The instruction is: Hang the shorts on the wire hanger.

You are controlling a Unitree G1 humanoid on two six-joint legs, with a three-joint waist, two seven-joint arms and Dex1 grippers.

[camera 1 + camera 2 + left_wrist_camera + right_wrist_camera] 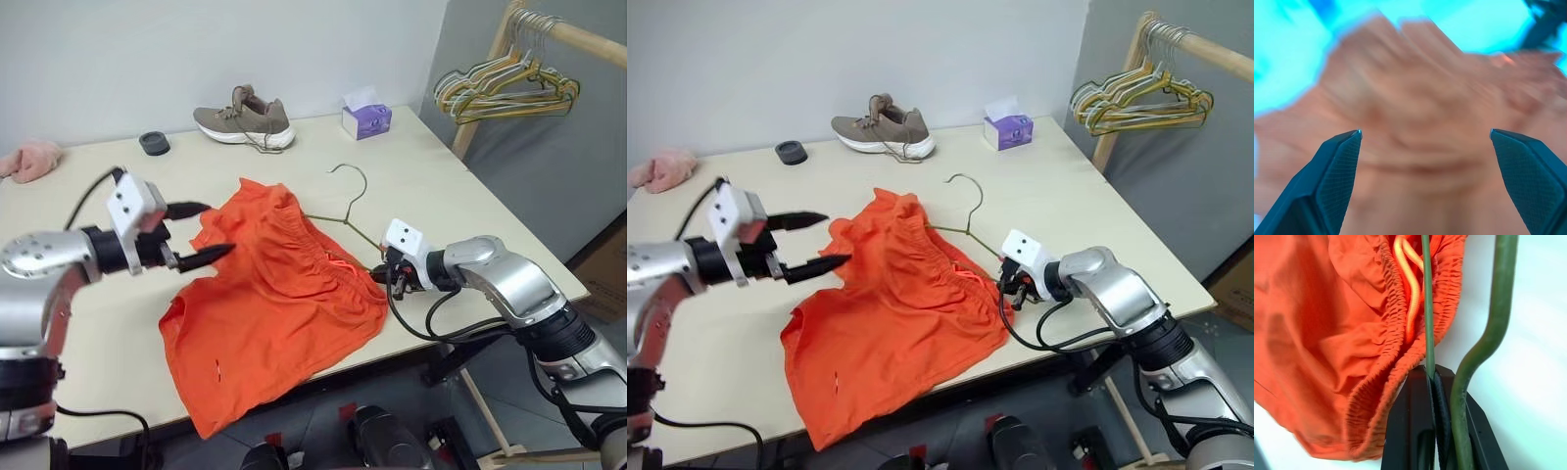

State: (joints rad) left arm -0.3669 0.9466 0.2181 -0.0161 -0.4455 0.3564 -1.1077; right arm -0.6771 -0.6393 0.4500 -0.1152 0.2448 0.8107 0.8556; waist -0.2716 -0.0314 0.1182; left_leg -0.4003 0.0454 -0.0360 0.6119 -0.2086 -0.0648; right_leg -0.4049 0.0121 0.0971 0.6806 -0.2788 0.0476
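Observation:
The orange shorts [274,294] lie spread on the table [441,186], one leg drooping over the front edge. The wire hanger [356,201] lies at their right side, hook pointing away, its lower wire running into the gathered waistband. My right gripper [384,272] is at the waistband's right end, shut on the hanger's thin wire [1427,308], with the shorts' elastic edge [1396,333] just beside the fingers. My left gripper [201,235] hovers over the shorts' left edge, open with nothing between its fingertips [1347,147]. The orange cloth [1420,98] is a blur beneath it.
A grey shoe [245,122], a purple tissue box [366,117] and a black round object [154,143] stand along the table's far side. A pink fluffy cloth [31,157] lies far left. Bunched hangers [505,88] hang on a wooden rail at the right.

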